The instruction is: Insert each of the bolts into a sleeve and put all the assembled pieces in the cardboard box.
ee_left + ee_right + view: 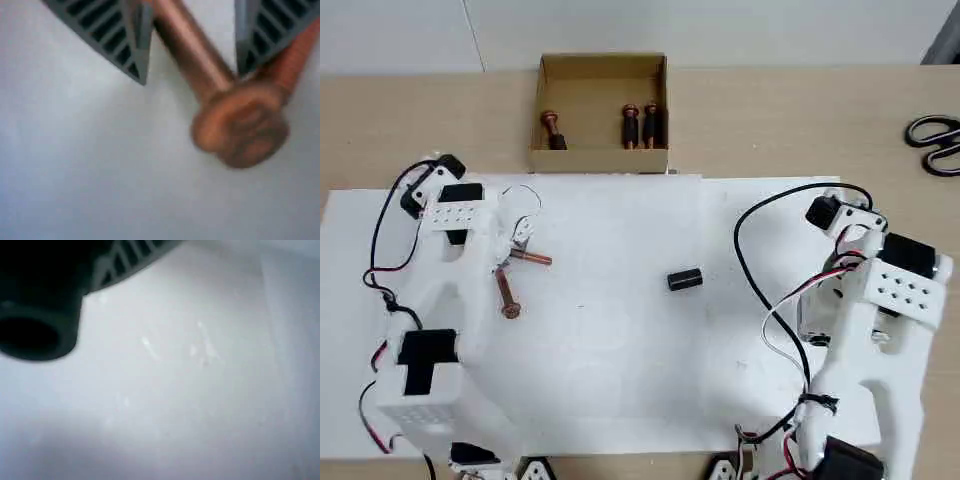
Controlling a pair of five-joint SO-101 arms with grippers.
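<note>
My left gripper is open and straddles the shaft of a copper bolt lying on the white sheet, with the bolt's head toward the camera. A second copper bolt lies just beyond one finger. From above, both bolts lie at the left gripper. A black sleeve lies loose at mid-sheet. My right gripper looks shut on another black sleeve, held just above the sheet. The cardboard box holds three assembled pieces.
The right arm stands at the sheet's right side, its cables looping toward the middle. Scissors lie on the bare table at the far right. The white sheet covers the work area in front of the box.
</note>
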